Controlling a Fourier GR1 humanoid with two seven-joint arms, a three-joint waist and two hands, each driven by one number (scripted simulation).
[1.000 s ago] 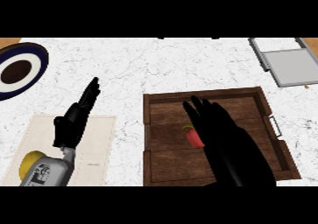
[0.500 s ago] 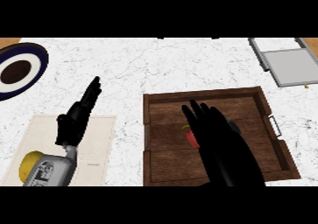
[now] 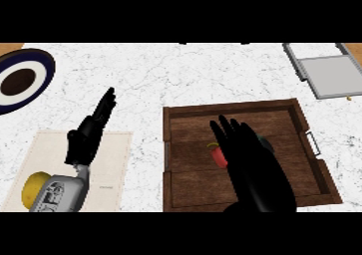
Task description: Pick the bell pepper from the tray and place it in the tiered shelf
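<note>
From my seat I see the right hand [image 3: 253, 164] hanging over the wooden tray [image 3: 185, 184], its fingers straight and slightly spread, pointing to the far side, closed on nothing; the pepper [image 3: 218, 154] lies on the tray floor, near the tray's middle, and shows only as a red sliver with a bit of green stem at the left edge of the hand, the rest hidden beneath the palm; whether the hand touches it I cannot tell.

I judge the pepper light, stiff-walled but hollow, with a smooth glossy skin that may slide between the fingers; it is rounded, so it could roll on the flat tray floor if nudged from one side; I would wrap the fingers and thumb across its broad body from opposite sides instead of trusting the thin stem.

The left hand [image 3: 88, 137] rests on the left, over a pale mat [image 3: 109, 169], fingers straight and pressed together, pointing far; it plays no part for now.

The shelf [image 3: 330, 74], a grey metal rack, sits at the far right corner, well apart from the tray; the counter [image 3: 183, 74] between them is bare marble; the tray's raised far wall and its right handle [image 3: 314, 144] are what I must lift over on the way. A dark plate [image 3: 18, 82] at the far left and a yellow thing [image 3: 35, 187] at the near left beside the forearm lie outside that path.
</note>
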